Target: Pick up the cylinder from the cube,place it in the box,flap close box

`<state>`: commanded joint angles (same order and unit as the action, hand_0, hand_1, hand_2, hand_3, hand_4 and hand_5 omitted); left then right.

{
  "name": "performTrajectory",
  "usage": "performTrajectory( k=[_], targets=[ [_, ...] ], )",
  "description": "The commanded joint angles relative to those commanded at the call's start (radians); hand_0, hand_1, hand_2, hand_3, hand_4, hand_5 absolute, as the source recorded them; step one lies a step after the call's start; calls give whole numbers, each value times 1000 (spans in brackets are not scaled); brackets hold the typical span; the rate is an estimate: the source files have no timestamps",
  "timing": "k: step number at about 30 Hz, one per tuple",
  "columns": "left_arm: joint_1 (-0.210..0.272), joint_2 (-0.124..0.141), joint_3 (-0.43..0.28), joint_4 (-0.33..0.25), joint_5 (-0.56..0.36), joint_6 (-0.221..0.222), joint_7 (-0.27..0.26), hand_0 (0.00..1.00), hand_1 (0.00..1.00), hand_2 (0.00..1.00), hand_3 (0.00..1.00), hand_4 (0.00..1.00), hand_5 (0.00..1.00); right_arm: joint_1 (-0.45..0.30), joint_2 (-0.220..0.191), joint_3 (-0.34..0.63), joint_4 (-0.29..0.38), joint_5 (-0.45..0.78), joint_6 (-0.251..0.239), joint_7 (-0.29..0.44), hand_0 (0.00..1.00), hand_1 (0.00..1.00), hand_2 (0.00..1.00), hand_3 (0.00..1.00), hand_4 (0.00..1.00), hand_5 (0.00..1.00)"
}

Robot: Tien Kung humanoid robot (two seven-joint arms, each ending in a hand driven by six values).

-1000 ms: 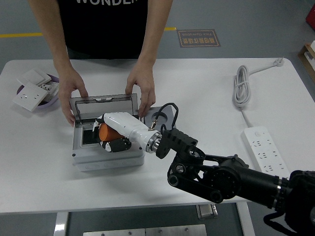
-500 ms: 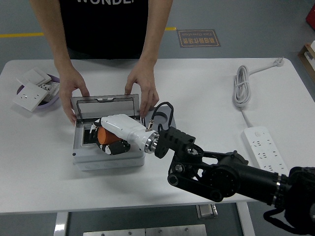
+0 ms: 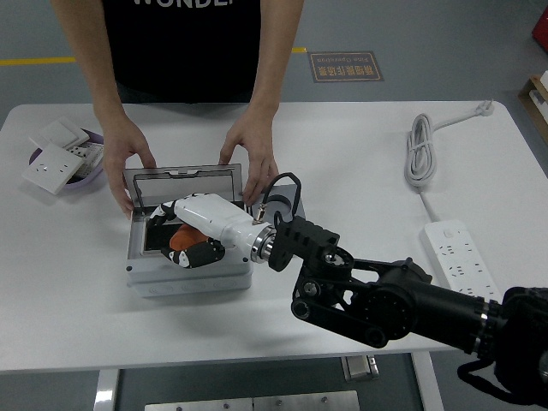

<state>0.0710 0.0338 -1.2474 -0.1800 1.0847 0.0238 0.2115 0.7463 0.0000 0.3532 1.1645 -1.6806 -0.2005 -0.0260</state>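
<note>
A grey box (image 3: 188, 278) stands at the table's left centre, its clear lid (image 3: 180, 182) upright at the back. A person across the table steadies it with one hand (image 3: 128, 158) on the lid's left corner and the other hand (image 3: 253, 158) on its right. My right hand (image 3: 190, 238), white with black fingertips, reaches down into the box and is shut on the orange cylinder (image 3: 179, 238), which shows only partly under the palm. A dark block (image 3: 287, 203) sits just behind my wrist, mostly hidden. My left arm is out of sight.
A purple bowl with white wall sockets (image 3: 56, 158) sits at the far left. A coiled white cable (image 3: 419, 150) and a white power strip (image 3: 458, 257) lie on the right. My black right forearm (image 3: 385, 304) spans the front right of the table.
My right hand has shifted a little left and sunk deeper into the box with the cylinder. The person's hands have stayed on the lid.
</note>
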Motion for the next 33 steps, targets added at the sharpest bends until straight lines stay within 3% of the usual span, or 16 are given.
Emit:
performTrajectory(
  k=[7, 8, 18, 25, 31, 33],
  targets=[
    [2, -2, 6, 0, -5, 0, -2, 923, 852, 854, 951, 2, 2, -12, 0, 28, 41, 102, -3, 29, 862, 732, 745, 748, 668, 180],
    [2, -3, 6, 0, -5, 0, -2, 923, 852, 854, 951, 2, 2, -13, 0, 37, 53, 119, -1, 33, 867, 732, 742, 765, 731, 229],
    [1, -4, 4, 0, -1, 0, -4, 923, 852, 854, 951, 2, 2, 8, 0, 143, 149, 202, 10, 51, 862, 728, 737, 756, 738, 232],
    [1, -2, 3, 0, 2, 0, -3, 923, 852, 854, 951, 2, 2, 47, 0, 159, 94, 213, 29, 42, 860, 721, 731, 736, 732, 239],
    [-1, -1, 3, 0, 4, -1, -2, 923, 852, 854, 951, 2, 2, 89, 0, 143, 2, 227, 36, 45, 855, 721, 728, 727, 731, 242],
    [-1, -1, 3, 0, 6, -1, -1, 923, 852, 854, 951, 2, 2, 102, 0, 141, -29, 234, 37, 48, 853, 721, 730, 741, 770, 283]
  ],
)
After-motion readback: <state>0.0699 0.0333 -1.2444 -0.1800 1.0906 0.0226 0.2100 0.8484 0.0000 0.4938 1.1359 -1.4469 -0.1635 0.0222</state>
